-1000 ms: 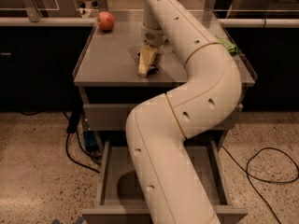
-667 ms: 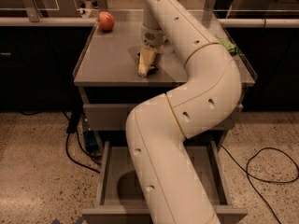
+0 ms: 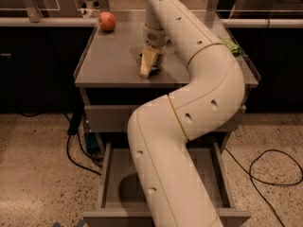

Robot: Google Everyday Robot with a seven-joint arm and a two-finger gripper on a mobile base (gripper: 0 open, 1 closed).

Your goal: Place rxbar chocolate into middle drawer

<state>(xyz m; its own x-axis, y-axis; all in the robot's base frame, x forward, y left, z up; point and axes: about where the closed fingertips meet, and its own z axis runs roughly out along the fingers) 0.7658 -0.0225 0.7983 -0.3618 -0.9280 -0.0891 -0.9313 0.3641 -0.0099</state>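
My gripper [image 3: 148, 64] points down onto the grey cabinet top [image 3: 106, 63], near its middle front. A small dark flat wrapper, the rxbar chocolate [image 3: 155, 70], lies right under and beside the gripper tip; most of it is hidden by the gripper. My white arm [image 3: 203, 84] curves from the bottom of the view up over the cabinet. A drawer [image 3: 110, 174] below the top stands pulled open; my arm covers much of its inside.
A red apple [image 3: 107, 21] sits at the back left of the cabinet top. A green bag [image 3: 230, 46] lies at the right edge, partly behind my arm. A shut drawer front [image 3: 106, 117] is above the open one. Cables [image 3: 265, 167] lie on the floor.
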